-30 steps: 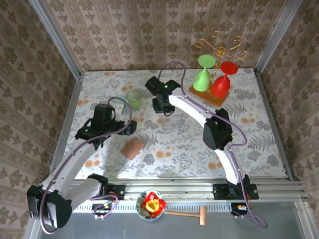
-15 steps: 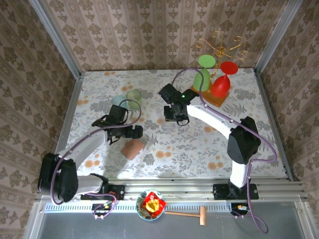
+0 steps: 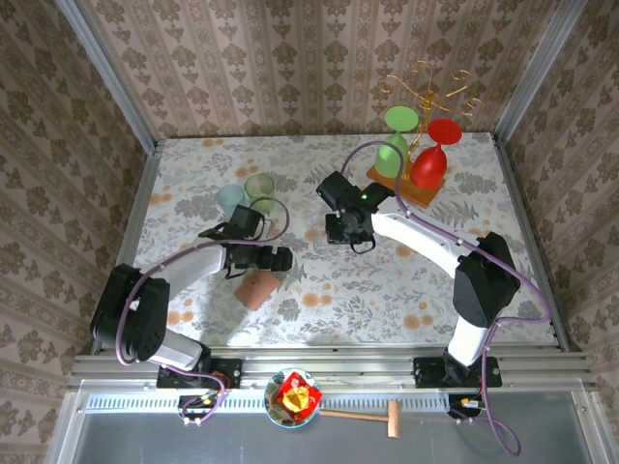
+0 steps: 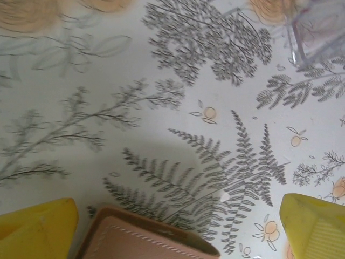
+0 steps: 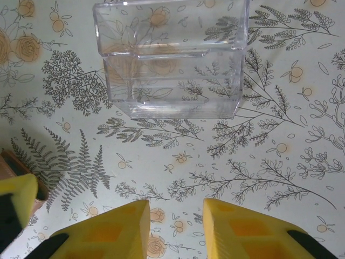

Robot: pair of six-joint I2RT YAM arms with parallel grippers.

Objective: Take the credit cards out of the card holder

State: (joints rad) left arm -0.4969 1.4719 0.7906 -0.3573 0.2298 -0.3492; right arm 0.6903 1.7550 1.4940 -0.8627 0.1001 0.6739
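The card holder [image 3: 258, 288], a salmon-brown wallet, lies closed on the flowered table, left of middle. My left gripper [image 3: 281, 259] hovers just beyond its far right corner. In the left wrist view the card holder's stitched corner [image 4: 145, 237] sits at the bottom edge between the widely spread yellow fingers [image 4: 38, 226]; my left gripper [image 4: 179, 205] is open and touches nothing. My right gripper [image 3: 344, 232] hangs over the table's middle. In the right wrist view my right gripper [image 5: 176, 208] stands open a little, with bare table between its fingers. The credit cards are hidden.
A clear plastic box [image 5: 171, 59] stands just ahead of the right gripper. A pale blue and a pale green cup [image 3: 248, 193] stand at the back left. A wooden stand [image 3: 401, 186] with a green and a red glass sits at the back right. A bowl [image 3: 293, 397] lies below the front rail.
The left gripper has swung right and nearer, up to the card holder's far corner. The right gripper has come away from the back towards the table's middle.
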